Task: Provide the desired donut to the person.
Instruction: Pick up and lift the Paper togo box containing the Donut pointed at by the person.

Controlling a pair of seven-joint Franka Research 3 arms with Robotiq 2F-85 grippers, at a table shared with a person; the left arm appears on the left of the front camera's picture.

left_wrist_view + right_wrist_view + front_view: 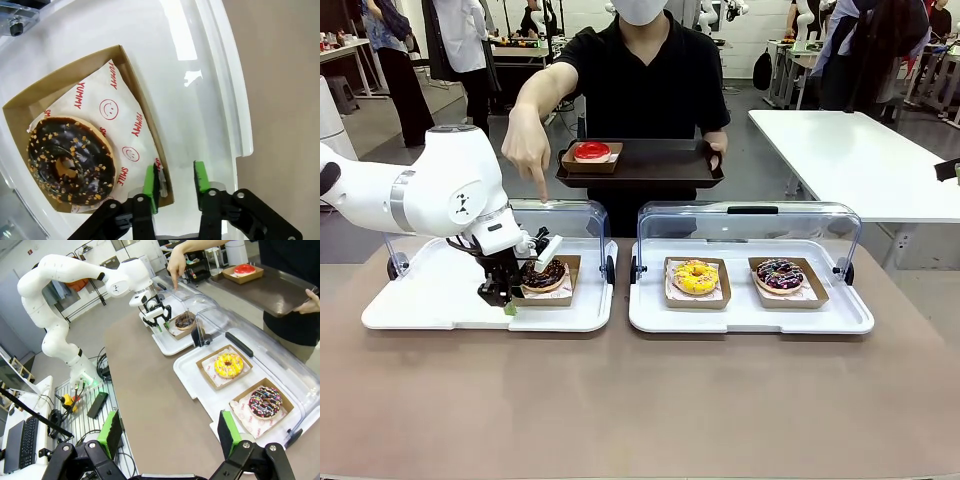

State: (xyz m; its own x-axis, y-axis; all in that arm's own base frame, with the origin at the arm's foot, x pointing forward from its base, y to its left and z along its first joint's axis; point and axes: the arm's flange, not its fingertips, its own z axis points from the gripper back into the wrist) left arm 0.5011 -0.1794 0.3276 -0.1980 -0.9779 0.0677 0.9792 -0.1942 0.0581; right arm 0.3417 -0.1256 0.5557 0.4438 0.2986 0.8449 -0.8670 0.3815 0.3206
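L pincer [174, 172] half-spread astride the wall of the cardboard tray [65, 75] holding the choc-nut donut [67, 157]: one pad inside against the wall, other outside w/ a gap. Tray sits in the left white display case [470, 312] on the surface [640, 400]. R pincer [170, 422] spread wide, empty; person [645, 80] points one hand [528, 150] down at that case's lid, other holds a dark tray [650, 165] w/ a red donut [591, 151].

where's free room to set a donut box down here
Bare: the brown table in front of both white trays; the left half of the left tray, beside the chocolate donut; the dark tray right of the red donut. Crowded: the right tray, two boxed donuts, and around the left gripper.
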